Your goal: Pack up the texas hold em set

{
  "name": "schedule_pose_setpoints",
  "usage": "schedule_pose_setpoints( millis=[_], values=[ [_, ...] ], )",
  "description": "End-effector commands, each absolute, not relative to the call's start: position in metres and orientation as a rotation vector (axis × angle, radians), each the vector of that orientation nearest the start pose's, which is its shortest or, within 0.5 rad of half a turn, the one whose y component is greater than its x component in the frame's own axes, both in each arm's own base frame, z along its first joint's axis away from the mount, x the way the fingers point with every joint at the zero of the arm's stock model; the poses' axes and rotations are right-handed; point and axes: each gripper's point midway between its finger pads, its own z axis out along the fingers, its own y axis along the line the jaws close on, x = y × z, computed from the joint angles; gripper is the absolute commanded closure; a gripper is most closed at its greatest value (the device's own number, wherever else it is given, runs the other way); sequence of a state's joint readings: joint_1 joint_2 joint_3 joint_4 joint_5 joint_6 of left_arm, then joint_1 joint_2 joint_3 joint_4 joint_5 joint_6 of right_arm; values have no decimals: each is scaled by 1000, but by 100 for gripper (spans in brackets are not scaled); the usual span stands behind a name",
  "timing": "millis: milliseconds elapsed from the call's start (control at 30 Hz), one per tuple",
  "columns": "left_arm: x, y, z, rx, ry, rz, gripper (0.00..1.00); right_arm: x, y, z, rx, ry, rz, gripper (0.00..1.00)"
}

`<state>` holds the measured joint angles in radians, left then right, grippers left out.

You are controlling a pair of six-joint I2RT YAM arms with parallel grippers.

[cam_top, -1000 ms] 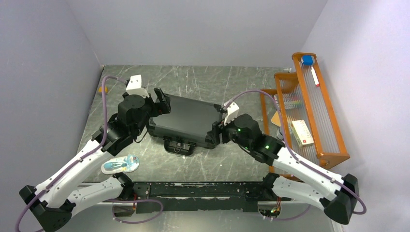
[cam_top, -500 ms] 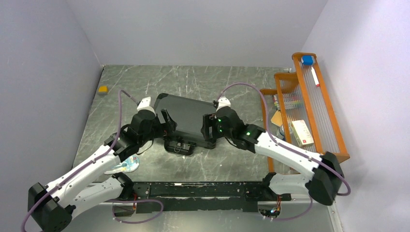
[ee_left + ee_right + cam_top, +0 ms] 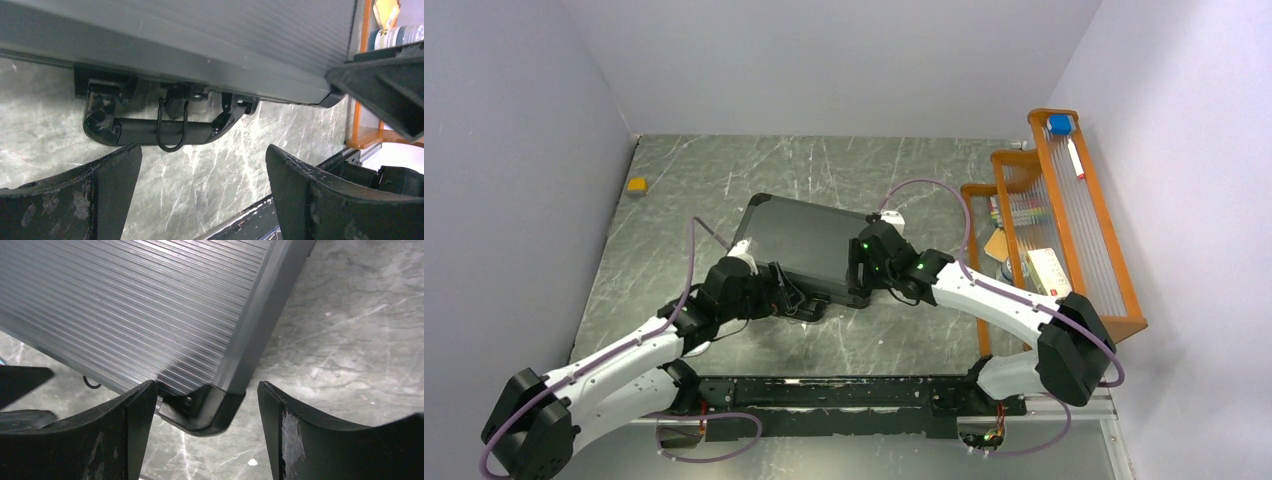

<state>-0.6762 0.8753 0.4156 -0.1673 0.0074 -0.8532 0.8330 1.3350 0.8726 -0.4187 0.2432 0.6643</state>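
The texas hold em set's black briefcase point(image 3: 809, 240) lies shut in the middle of the table, its ribbed lid point(image 3: 150, 305) facing up. Its handle point(image 3: 160, 131) sticks out from the near edge, with a thin wire loop hanging over it. My left gripper point(image 3: 202, 155) is open just in front of the handle point(image 3: 796, 302), low over the table, with nothing between its fingers. My right gripper point(image 3: 202, 390) is open astride the case's near right corner point(image 3: 205, 412). Chips, cards and discs are out of view.
An orange wooden rack point(image 3: 1064, 230) with small items stands along the right side. A small yellow block point(image 3: 636, 185) lies at the far left by the wall. The black mounting rail point(image 3: 844, 392) runs along the near edge.
My left gripper came down from the case's left end to the handle at the near edge. My right gripper swung in to the near right corner and opened wider.
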Motion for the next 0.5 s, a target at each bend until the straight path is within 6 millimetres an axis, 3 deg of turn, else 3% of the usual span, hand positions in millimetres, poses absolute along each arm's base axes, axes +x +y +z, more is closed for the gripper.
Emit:
schedule_pose_setpoints(
  millis=[0, 133, 467],
  values=[
    [195, -220, 89, -235, 2300, -1000, 5, 213, 203, 45, -126, 2641, 182, 24],
    [192, -216, 74, -286, 2281, -1018, 6, 212, 203, 40, -115, 2648, 201, 24],
    [188, -228, 71, -307, 2229, -1156, 8, 218, 205, 41, -87, 2630, 224, 24]
  ],
)
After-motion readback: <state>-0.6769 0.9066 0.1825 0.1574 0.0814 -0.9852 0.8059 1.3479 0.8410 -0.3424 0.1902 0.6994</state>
